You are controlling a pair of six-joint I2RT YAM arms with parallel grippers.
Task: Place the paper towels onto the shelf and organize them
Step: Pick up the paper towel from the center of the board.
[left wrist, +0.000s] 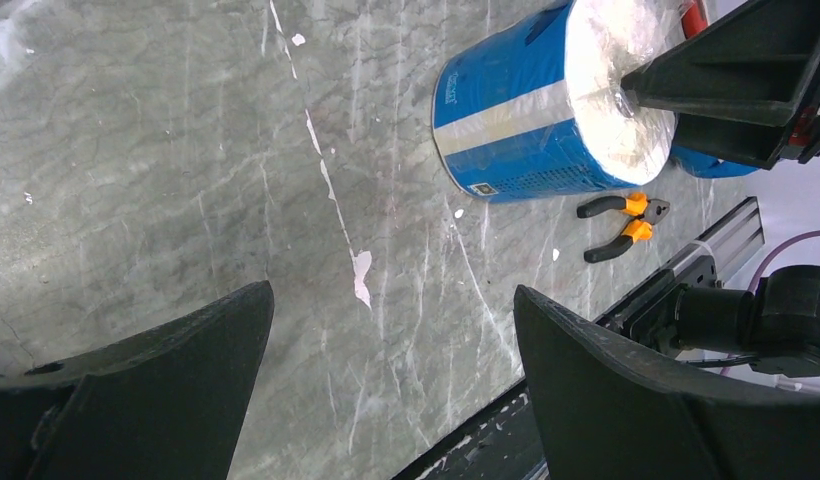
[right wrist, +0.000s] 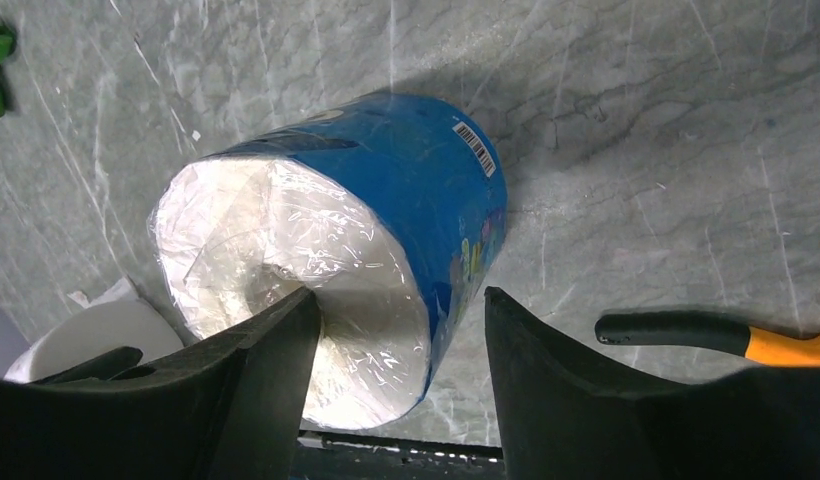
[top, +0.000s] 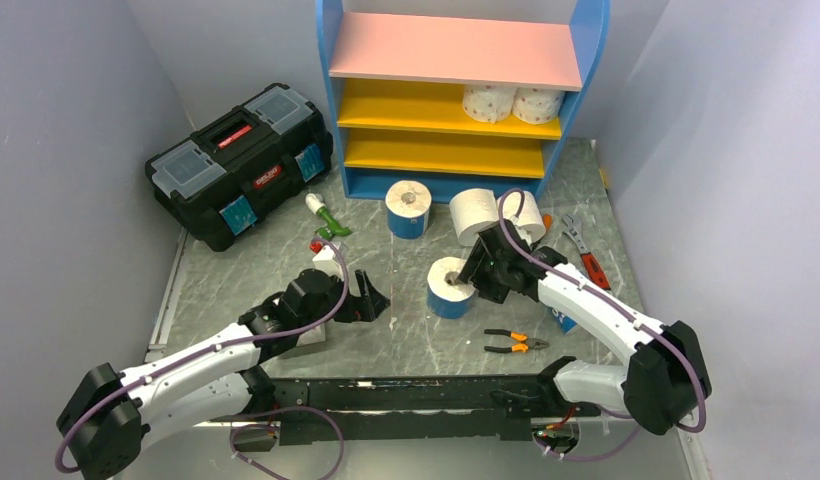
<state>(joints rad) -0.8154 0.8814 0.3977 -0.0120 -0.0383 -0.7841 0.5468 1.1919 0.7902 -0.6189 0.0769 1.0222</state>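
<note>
Blue-wrapped paper towel roll (right wrist: 406,170), centre frame, is straddled by right fingers (right wrist: 256,400), grip not discernible; left fingers (left wrist: 626,400) are spread wide.

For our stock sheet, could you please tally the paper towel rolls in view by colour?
White rolls: 5, one partly behind the left arm
Blue rolls: 3, one mostly hidden under the right arm
Total: 8
</note>
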